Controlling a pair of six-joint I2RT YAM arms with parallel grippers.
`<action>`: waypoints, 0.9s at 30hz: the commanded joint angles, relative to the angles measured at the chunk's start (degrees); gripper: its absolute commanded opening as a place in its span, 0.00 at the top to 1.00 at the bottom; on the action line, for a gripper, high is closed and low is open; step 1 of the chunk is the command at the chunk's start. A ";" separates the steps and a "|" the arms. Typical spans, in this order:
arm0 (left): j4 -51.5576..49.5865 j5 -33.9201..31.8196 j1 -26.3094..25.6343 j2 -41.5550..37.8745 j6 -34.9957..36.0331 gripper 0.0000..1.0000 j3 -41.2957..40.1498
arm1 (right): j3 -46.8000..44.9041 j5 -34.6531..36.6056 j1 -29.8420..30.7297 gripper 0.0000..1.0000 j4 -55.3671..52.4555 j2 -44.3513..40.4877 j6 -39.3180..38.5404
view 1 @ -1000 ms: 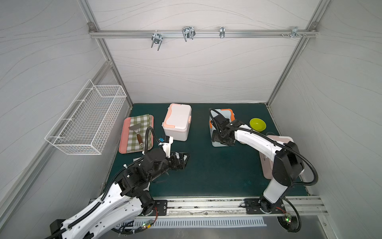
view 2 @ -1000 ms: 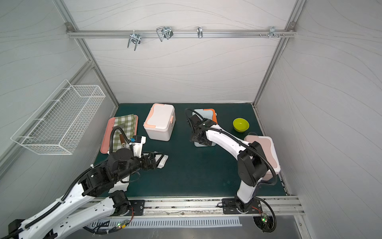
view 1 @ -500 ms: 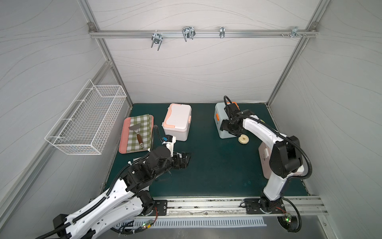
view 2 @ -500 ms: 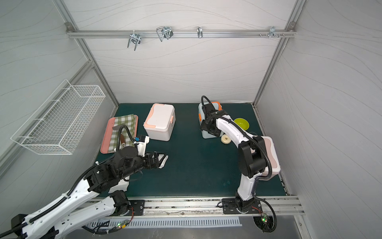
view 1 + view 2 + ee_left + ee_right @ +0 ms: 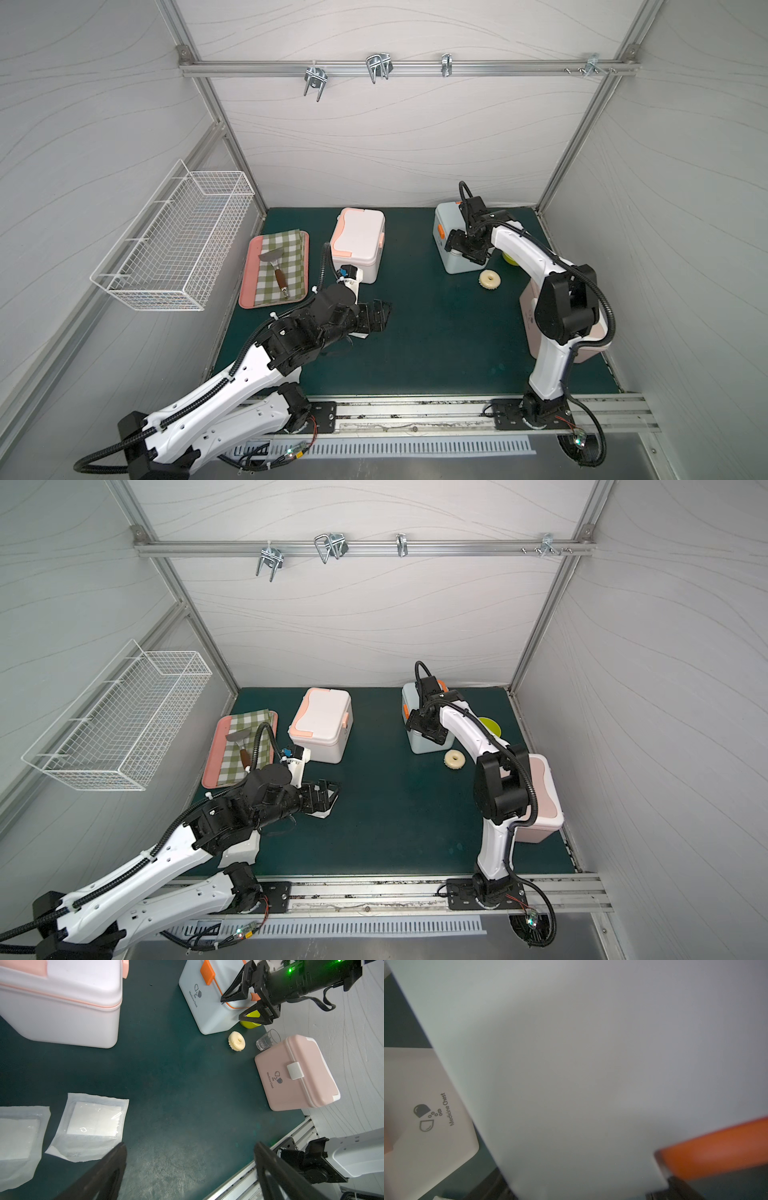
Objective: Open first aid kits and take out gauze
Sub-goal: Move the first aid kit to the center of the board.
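Observation:
The white kit with peach trim (image 5: 357, 245) (image 5: 320, 725) stands shut at the back middle. A light blue kit with orange trim (image 5: 444, 220) (image 5: 207, 1012) stands upright at the back right, lid down. My right gripper (image 5: 462, 249) (image 5: 231, 1008) has its jaws spread wide astride that kit's end, one finger over the lid and one beside the wall. The pale pink kit (image 5: 295, 1076) (image 5: 544, 796) sits shut behind the right arm. At least three wrapped gauze pads (image 5: 91, 1124) (image 5: 16, 1138) lie flat on the mat. My left gripper (image 5: 384, 311) (image 5: 190, 1145) hovers open and empty beside them.
A pink tray (image 5: 249, 286) with checked cloth and a spatula (image 5: 274, 266) lies at the left. A cream ring (image 5: 489, 279), a yellow-green bowl (image 5: 492, 727) and a small glass (image 5: 268, 1040) sit near the blue kit. A wire basket (image 5: 174, 237) hangs on the left wall.
The right gripper has moved the light blue kit back and rightward and it now stands upright; the cream ring has come into view. The left arm has barely shifted.

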 commanded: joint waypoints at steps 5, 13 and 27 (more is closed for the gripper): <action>-3.37 -2.26 1.39 2.53 2.81 0.04 6.64 | -11.23 -7.37 2.57 0.01 1.50 -16.11 -5.29; -9.81 5.69 17.27 13.93 7.83 0.04 16.67 | -24.98 -14.88 4.68 0.01 8.49 -31.49 -7.92; -15.17 14.22 42.99 43.68 16.12 0.04 42.85 | -25.55 -25.64 4.02 0.01 11.93 -33.56 -14.54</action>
